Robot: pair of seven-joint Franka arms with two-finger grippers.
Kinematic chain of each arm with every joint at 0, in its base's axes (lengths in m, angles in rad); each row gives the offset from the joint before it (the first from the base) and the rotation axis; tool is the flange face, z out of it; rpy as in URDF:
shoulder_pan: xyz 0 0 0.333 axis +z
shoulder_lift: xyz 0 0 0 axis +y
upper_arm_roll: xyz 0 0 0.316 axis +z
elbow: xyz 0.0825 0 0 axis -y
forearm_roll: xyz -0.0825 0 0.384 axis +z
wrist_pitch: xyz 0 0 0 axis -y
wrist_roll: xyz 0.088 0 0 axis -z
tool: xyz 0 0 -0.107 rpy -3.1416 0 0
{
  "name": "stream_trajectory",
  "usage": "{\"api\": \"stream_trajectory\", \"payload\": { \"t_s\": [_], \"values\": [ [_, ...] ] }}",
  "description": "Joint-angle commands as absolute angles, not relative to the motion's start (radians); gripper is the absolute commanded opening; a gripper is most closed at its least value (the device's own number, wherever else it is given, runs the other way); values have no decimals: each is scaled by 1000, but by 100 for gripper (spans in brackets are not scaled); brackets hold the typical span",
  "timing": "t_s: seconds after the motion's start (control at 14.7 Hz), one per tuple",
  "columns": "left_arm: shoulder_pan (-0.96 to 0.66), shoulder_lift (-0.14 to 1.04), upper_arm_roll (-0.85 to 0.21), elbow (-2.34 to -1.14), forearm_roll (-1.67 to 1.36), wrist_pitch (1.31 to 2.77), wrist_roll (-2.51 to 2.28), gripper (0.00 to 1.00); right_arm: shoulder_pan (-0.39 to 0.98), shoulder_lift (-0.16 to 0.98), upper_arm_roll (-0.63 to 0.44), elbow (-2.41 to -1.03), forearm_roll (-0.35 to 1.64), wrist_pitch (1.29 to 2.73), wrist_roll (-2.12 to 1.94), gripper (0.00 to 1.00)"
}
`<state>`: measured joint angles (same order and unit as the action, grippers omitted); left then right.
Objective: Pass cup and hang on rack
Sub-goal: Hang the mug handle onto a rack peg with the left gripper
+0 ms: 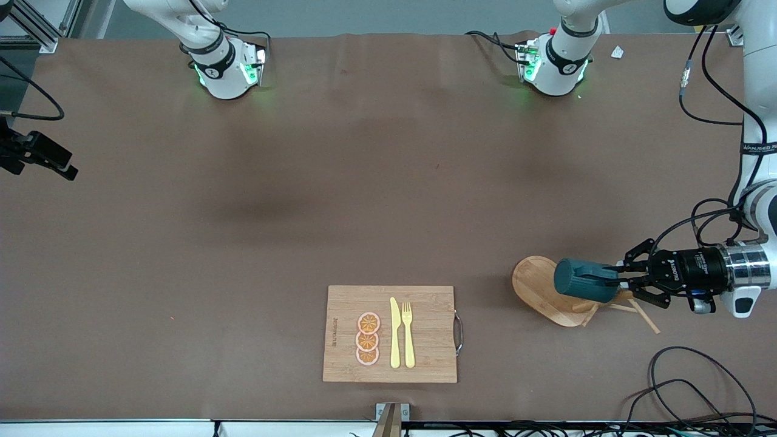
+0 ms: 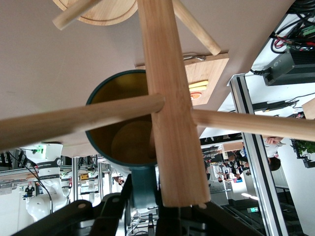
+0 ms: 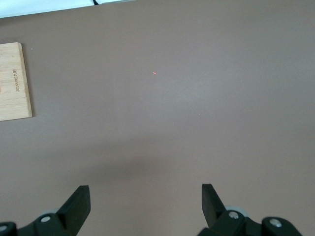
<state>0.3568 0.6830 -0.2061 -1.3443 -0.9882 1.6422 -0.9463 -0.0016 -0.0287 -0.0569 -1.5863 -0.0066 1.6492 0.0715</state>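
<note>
The cup [image 1: 580, 279], dark teal with a ribbed wall, lies on its side in the air over the rack [image 1: 537, 290]. My left gripper [image 1: 610, 280] is shut on its handle. In the left wrist view the cup [image 2: 118, 135] shows its yellow inside, and the handle sits between my left gripper's [image 2: 145, 196] fingers. The rack's thick post [image 2: 167, 98] stands right beside the cup, and a thin peg [image 2: 74, 120] crosses in front of its mouth. My right gripper [image 3: 145, 196] is open and empty, high over bare table.
A wooden cutting board [image 1: 425, 340] with a yellow knife, a yellow fork and three orange slices lies near the front edge, mid-table; its end shows in the right wrist view [image 3: 15, 81]. Loose cables [image 1: 698, 388] lie near the front corner at the left arm's end.
</note>
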Motion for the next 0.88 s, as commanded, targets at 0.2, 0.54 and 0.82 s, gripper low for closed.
{"api": "stream_trajectory", "payload": {
  "t_s": [0.2, 0.54, 0.82],
  "values": [
    [368, 695, -210, -1325, -997, 1629, -940, 4, -3, -44, -55, -1592, -14, 1657, 75, 100],
    [368, 696, -210, -1318, -997, 1631, -943, 10, -3, -44, -57, -1592, -12, 1655, 75, 100],
    [370, 695, -210, -1318, -1000, 1631, -948, 28, -3, -43, -57, -1594, -12, 1655, 75, 100]
  ]
}}
